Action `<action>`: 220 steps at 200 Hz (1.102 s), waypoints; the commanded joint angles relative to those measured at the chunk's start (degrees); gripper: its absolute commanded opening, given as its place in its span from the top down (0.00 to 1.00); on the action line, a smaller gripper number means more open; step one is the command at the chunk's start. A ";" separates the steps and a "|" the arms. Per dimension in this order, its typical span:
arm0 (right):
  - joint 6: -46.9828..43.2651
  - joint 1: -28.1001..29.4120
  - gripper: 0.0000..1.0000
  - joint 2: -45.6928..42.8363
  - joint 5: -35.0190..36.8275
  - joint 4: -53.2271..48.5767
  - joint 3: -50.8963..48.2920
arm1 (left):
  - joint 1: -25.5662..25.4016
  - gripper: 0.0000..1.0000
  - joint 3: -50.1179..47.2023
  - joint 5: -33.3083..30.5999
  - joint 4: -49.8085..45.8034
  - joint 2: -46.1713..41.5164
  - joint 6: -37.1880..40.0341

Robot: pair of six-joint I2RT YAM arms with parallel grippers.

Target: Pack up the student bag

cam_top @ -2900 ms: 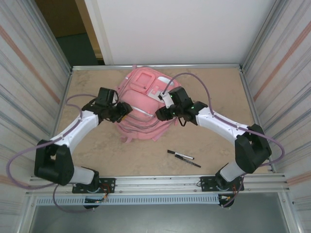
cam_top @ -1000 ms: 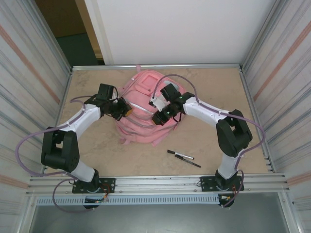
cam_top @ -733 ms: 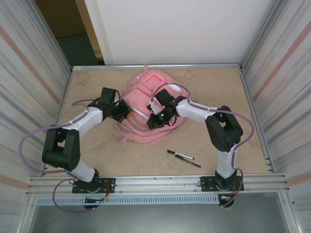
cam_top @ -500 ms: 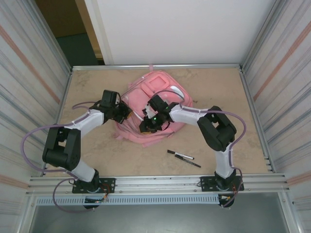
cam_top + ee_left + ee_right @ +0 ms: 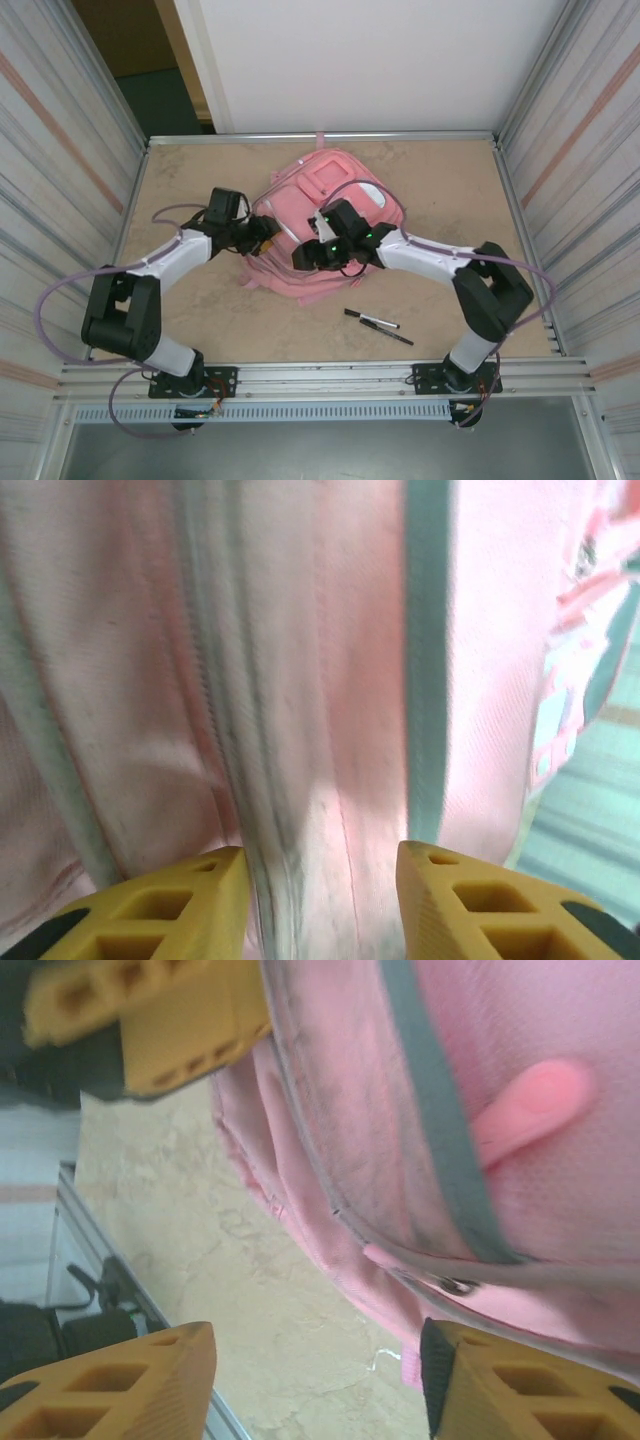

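The student bag point(image 5: 335, 190), large and pink with white trim, lies on the table at the middle back. My left gripper point(image 5: 268, 232) is at its left side. In the left wrist view that gripper point(image 5: 320, 865) is open, and the bag's fabric point(image 5: 330, 680) with a zip line lies close behind the gap. My right gripper point(image 5: 300, 258) hangs over the bag's near left edge. The right wrist view shows it point(image 5: 318, 1360) open wide over bare table, beside the bag's point(image 5: 480, 1160) seam and a metal zip pull point(image 5: 455, 1285). The left gripper's yellow fingers point(image 5: 150, 1020) show at the top left there.
Two black pens point(image 5: 371, 320) point(image 5: 387, 334) lie on the tabletop point(image 5: 200, 310) near the front right. Metal walls enclose the left, right and back. A rail runs along the near edge point(image 5: 320, 375).
Both grippers are open at the bag's fabric. The bag has settled a little nearer the front and right. The right arm's elbow has swung out to the right.
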 commanded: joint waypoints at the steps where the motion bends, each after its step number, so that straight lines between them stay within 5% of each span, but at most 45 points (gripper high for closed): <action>1: 5.99 -0.87 0.41 -2.41 9.14 -6.01 -1.05 | -1.46 0.57 -1.69 0.29 -4.43 -5.53 10.77; 30: 17.50 -2.62 0.43 0.51 10.84 -5.73 -1.28 | -6.74 0.57 -3.01 -2.35 -7.40 -10.06 18.22; 83: 25.21 -4.31 0.52 8.30 5.00 -0.01 3.70 | -20.50 0.56 -7.57 -14.21 -2.16 -10.92 31.10; 147: 30.49 -4.71 0.87 8.84 2.73 2.62 3.46 | -20.80 0.55 -8.07 -21.18 6.60 -5.79 35.78; 220: 36.11 -6.53 0.95 5.28 -4.49 7.87 3.38 | -20.83 0.59 -8.81 -23.42 7.95 -6.69 38.72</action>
